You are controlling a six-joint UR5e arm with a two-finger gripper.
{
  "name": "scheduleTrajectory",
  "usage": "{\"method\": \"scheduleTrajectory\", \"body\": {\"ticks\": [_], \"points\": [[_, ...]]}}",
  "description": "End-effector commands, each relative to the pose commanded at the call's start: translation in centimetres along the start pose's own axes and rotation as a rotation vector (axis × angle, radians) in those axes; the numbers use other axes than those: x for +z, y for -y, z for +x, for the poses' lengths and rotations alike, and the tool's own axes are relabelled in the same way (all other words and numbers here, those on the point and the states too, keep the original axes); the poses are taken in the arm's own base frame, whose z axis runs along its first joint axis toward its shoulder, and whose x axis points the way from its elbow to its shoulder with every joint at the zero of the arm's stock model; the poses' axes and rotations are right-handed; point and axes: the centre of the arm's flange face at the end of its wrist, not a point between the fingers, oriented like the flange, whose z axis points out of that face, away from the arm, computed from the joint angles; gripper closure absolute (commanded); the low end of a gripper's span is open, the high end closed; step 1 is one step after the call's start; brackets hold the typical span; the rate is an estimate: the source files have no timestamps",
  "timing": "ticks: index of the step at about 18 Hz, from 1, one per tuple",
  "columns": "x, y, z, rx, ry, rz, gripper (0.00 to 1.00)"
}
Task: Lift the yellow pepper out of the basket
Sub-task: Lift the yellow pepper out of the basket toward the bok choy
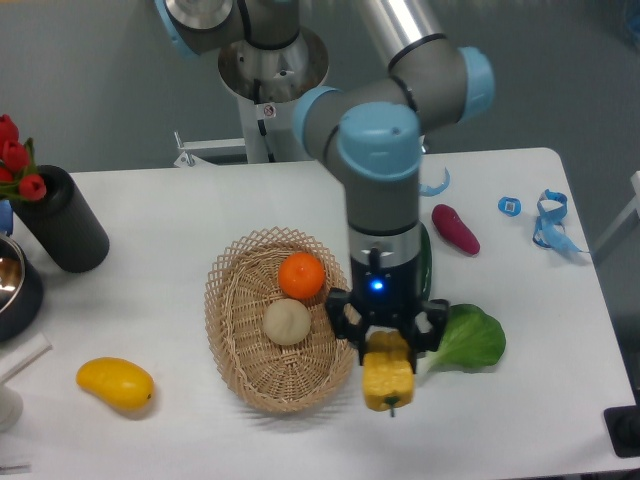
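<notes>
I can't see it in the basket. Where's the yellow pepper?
The pepper is in the gripper, outside the basket, just right of its rim and left of the green leafy vegetable.
</notes>
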Motion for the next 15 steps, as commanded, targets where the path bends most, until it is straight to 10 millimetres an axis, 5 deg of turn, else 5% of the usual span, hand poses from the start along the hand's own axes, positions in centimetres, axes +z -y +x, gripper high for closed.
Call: {"method": "scheduleTrajectory", "body": {"ticks": [15], "points": [[-1.2, 0.9, -0.2, -0.023, 0.015, 0.021, 0.64]]}}
